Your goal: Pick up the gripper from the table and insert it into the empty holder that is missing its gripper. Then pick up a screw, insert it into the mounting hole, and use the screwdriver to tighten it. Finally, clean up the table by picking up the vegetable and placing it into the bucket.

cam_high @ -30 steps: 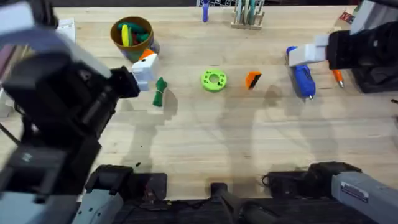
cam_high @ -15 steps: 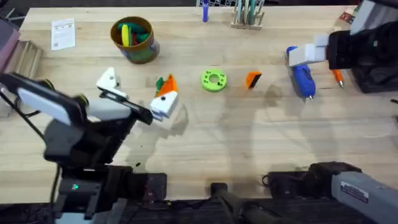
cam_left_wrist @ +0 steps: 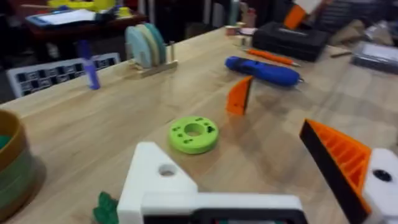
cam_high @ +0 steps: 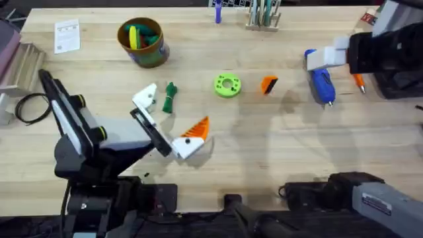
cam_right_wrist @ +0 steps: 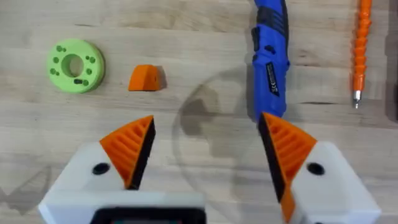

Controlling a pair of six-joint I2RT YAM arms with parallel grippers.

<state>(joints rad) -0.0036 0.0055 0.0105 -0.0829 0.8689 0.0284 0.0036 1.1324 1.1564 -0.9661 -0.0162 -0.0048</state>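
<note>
Lime-green ring disc flat on table, mid-way back. Thin orange pen-like tool lies at far right. White printed card at far-left corner. Wooden rack with upright discs at back edge; blue marker just beside it.

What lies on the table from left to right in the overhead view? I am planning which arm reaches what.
Bucket → vegetable → lime-green ring disc → loose orange gripper → blue screwdriver → thin orange tool.
</note>
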